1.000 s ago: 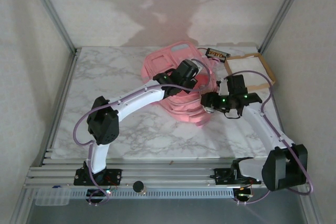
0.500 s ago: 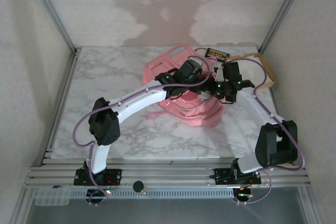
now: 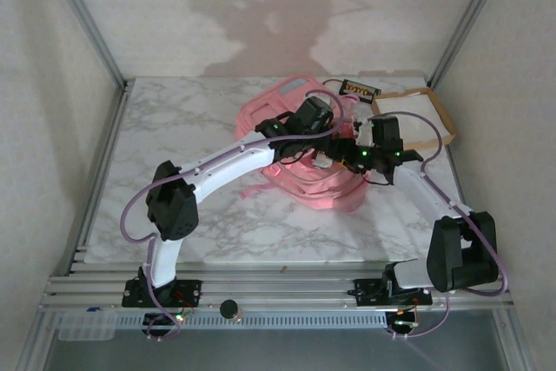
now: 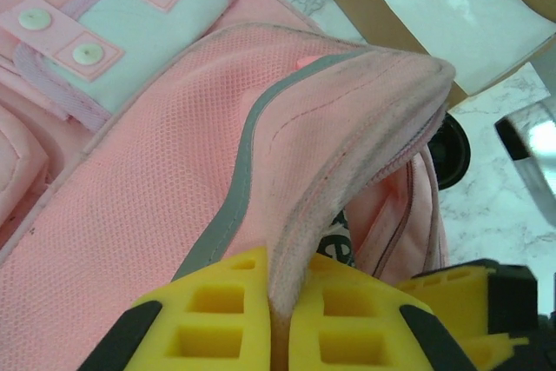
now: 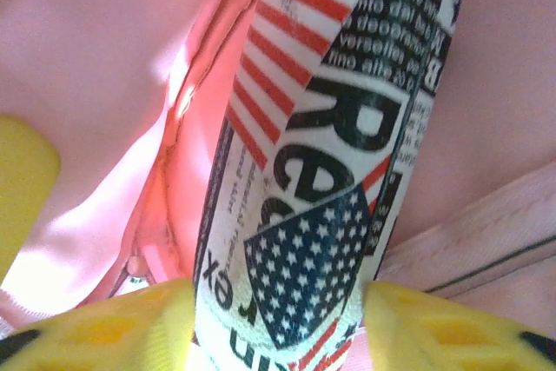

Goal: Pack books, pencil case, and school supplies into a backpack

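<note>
The left gripper point(image 4: 280, 310) is pinching the backpack point(image 4: 156, 154) by its rim, holding it open, while the right gripper point(image 5: 282, 327), flanking the case point(image 5: 339, 128) with its grip unclear, should be sliding it straight in.

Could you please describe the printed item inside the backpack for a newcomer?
Start at the big pink backpack. In its opening, between the right gripper's yellow fingers, lies a long printed item. Its newsprint and stars-and-stripes pattern stands out from the pink fabric.
</note>
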